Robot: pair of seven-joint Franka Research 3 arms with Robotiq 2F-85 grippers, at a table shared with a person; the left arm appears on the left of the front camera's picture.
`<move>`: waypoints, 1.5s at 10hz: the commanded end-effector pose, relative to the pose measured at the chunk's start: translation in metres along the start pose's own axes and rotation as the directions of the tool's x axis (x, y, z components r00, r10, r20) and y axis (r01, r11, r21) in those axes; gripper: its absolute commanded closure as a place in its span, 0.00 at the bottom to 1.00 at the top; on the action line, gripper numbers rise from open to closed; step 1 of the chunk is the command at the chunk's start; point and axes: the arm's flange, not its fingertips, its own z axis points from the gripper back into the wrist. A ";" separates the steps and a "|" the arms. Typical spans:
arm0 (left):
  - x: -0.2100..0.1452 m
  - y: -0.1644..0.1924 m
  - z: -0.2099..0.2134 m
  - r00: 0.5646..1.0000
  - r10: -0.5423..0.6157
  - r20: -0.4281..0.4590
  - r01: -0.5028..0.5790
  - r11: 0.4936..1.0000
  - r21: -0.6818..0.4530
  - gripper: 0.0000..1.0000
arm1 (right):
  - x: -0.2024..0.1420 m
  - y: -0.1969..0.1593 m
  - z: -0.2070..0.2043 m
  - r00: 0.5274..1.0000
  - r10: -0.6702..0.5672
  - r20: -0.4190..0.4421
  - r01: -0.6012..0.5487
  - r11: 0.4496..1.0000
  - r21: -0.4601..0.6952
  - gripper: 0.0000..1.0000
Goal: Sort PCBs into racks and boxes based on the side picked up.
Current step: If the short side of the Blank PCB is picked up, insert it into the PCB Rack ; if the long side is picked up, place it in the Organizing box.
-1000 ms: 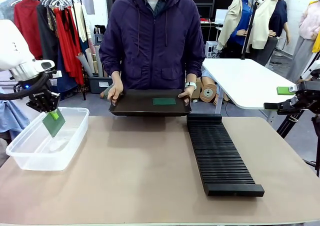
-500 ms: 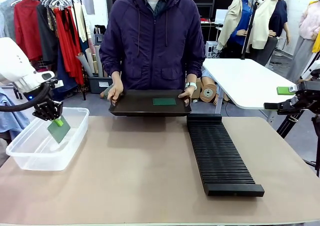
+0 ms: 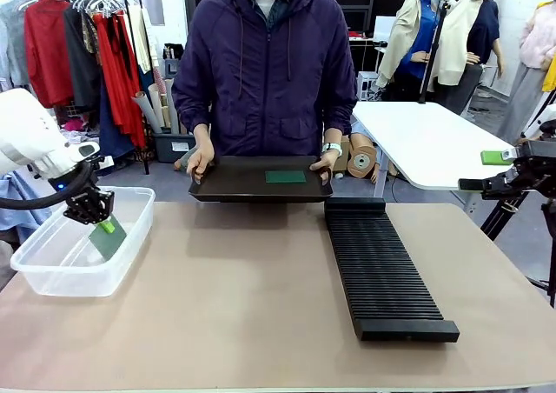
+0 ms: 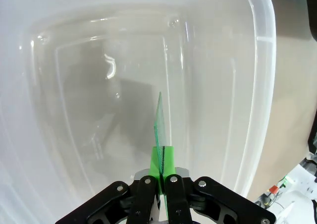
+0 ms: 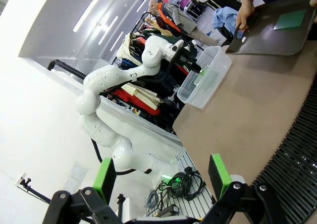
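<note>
Front view. The left gripper (image 3: 104,225) hangs inside the clear tub (image 3: 76,277), which stands on the table (image 3: 243,315) at the robot's left. Its jaws are clamped on the upper edge of a PCB (image 3: 109,242); the board hangs tilted below the green pads, within the tub's walls, and whether its lower edge touches the floor of the tub cannot be told. The right gripper (image 3: 486,172) is held off the table's right edge with its jaws spread wide and nothing between them. The black slotted rack (image 3: 382,271) lies right of centre, running from the far side toward the robot. At the far edge the person's hands (image 3: 200,160) grip the ends of a flat black tray (image 3: 230,187), just beside the rack's far end, and a second PCB (image 3: 285,176) lies flat on it.

Left wrist view. The held PCB is seen edge-on (a thin green line rising from the closed pads) over the tub's translucent bottom.

Right wrist view. The two green-padded fingers (image 5: 220,174) stand well apart; beyond them lie the rack's ribbed top, the tub and the tray.
</note>
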 end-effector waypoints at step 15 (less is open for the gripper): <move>-0.020 -0.048 0.055 0.995 -0.012 0.102 -0.009 0.980 0.198 0.00 | 0.000 0.002 0.000 1.000 0.005 0.000 -0.005 1.000 0.004 0.00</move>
